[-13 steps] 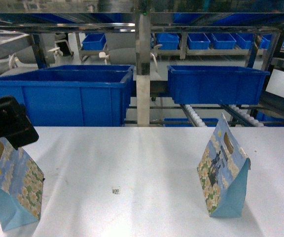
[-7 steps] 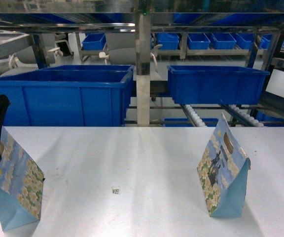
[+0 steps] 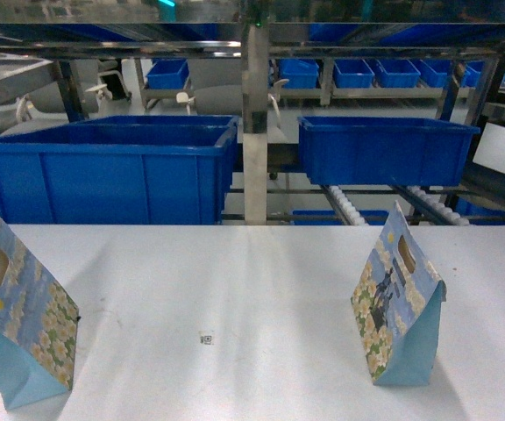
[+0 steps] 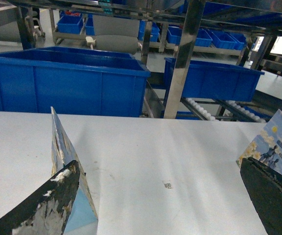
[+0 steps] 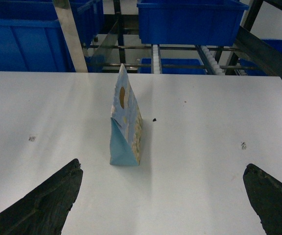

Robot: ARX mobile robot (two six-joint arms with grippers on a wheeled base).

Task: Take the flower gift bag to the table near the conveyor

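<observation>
The left gripper (image 4: 151, 205), fingers apart, has pulled back from the flower gift bag (image 3: 23, 329) (standing free below-left of it), suggesting placement done.

Bare tabletop (image 3: 235, 289) runs wide between my two upright obstacles: left bag (image 3: 20, 324) near left, right bag (image 3: 397, 311) near right. Far edge blocked by blue bins (image 3: 112, 171), a steel post (image 3: 254, 132) and the conveyor (image 3: 349, 209).

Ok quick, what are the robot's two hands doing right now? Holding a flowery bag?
Left gripper: open, holding nothing; a flower gift bag stands just beside its left finger.
Right gripper: open, holding nothing; the other bag stands ahead of it.
</observation>
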